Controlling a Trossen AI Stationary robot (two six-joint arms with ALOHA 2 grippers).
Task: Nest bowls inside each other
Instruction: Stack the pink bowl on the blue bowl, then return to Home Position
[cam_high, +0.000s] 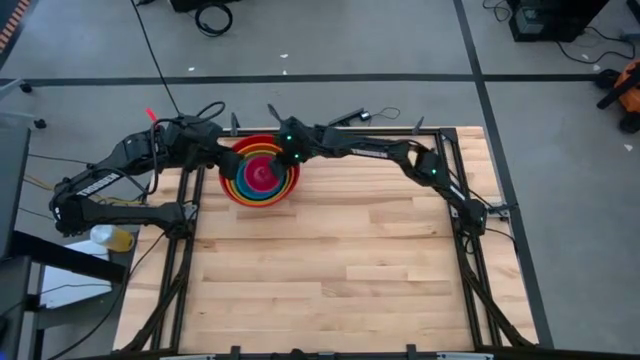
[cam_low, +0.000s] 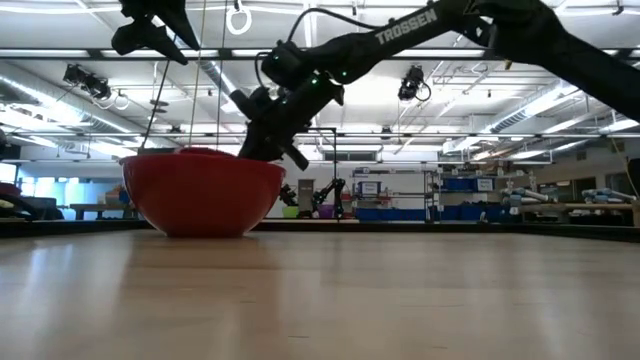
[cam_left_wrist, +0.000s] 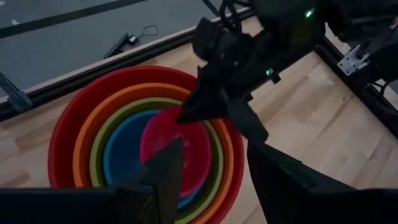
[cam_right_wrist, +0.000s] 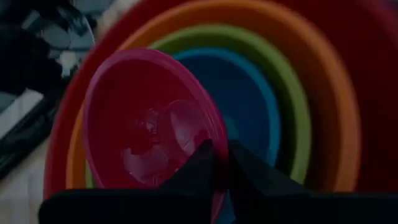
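Observation:
Red (cam_high: 232, 190), orange, olive green and blue (cam_left_wrist: 124, 152) bowls sit nested, open side up, near the table's far edge, left of centre. The red one (cam_low: 200, 192) rests on its base on the wood. Over the blue bowl's hollow the magenta-pink bowl (cam_left_wrist: 177, 146) is tilted, with my right gripper (cam_right_wrist: 222, 158) shut on it; the arm comes in from the table's right (cam_high: 292, 158). My left gripper (cam_left_wrist: 217, 180) hovers open above the stack's left side (cam_high: 213, 150), touching nothing. My right gripper pinches the pink bowl's rim (cam_right_wrist: 216, 134) between its two fingers, one finger (cam_right_wrist: 193, 165) on the inner face and the other on the outer. The fingers slant down from the table's right. The bowl is tilted over the blue bowl; I cannot tell whether its underside touches it.
The light wooden tabletop (cam_high: 350, 260) stretches toward the near and right edges. Dark frame rails (cam_high: 470, 250) run along both sides of the table. A yellow-topped bottle (cam_high: 112, 238) lies off the table by the left arm's base.

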